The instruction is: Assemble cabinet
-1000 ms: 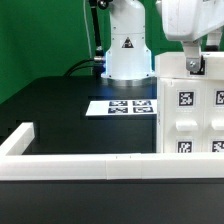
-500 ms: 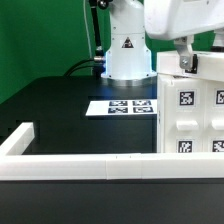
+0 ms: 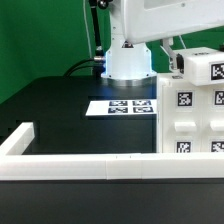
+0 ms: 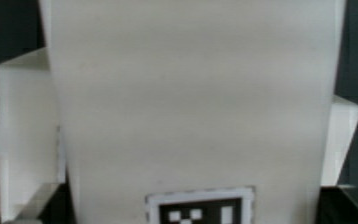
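The cabinet body [image 3: 190,118], a large white box with square tags on its front, stands at the exterior view's right. My gripper [image 3: 183,60] is just above its top and is shut on a small white drawer-like box [image 3: 202,68] with a tag facing the camera. In the wrist view that white box [image 4: 185,110] fills most of the picture, with its tag [image 4: 201,208] between my dark fingertips [image 4: 44,204]. The cabinet's white edge [image 4: 16,95] shows behind it. The arm hides the cabinet's top rear.
The marker board [image 3: 124,106] lies flat on the black table in front of the robot base [image 3: 128,60]. A long low white L-shaped rail [image 3: 85,166] runs along the front edge and turns back at the exterior view's left.
The gripper has turned in place. The small tagged box has turned its tag into view above the cabinet's top in the gripper.
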You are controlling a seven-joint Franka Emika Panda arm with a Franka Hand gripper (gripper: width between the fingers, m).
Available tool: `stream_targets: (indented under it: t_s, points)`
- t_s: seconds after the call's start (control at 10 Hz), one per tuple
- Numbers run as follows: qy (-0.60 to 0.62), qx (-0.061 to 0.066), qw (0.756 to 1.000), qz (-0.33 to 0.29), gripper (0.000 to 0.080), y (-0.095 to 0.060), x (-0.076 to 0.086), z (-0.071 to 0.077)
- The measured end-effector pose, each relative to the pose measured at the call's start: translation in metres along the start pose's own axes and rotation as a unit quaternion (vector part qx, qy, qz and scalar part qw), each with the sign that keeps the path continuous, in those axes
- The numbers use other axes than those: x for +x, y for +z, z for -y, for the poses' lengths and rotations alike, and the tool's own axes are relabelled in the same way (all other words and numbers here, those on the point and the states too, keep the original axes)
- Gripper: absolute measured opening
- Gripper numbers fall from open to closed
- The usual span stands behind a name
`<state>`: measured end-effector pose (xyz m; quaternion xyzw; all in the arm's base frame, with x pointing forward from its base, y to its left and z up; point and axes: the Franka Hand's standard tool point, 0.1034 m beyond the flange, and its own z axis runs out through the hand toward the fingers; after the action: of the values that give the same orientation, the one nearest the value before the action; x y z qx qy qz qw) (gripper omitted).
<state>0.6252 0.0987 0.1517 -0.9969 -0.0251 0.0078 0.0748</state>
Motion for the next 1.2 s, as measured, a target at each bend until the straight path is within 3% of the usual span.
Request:
stream_targets:
  t_s: [0.4, 0.7, 0.9, 1.0, 1.1, 1.2]
  points:
    - [0.167, 0.004, 0.986, -0.007, 0.0553, -0.0006, 0.0001, -0.0027]
    - [0.38, 0.034, 0.924, -0.035, 0.0553, 0.001, -0.0031, -0.0023]
    - [0.414, 0.035, 0.909, -0.032, 0.0553, 0.0012, -0.0027, -0.0011]
    - [0.452, 0.038, 0.891, -0.03, 0.0553, 0.0015, -0.0028, -0.0002]
    - [0.494, 0.042, 0.868, -0.028, 0.0553, 0.0016, -0.0028, -0.0002]
    - [0.569, 0.052, 0.82, -0.023, 0.0553, 0.0013, -0.0022, -0.0008]
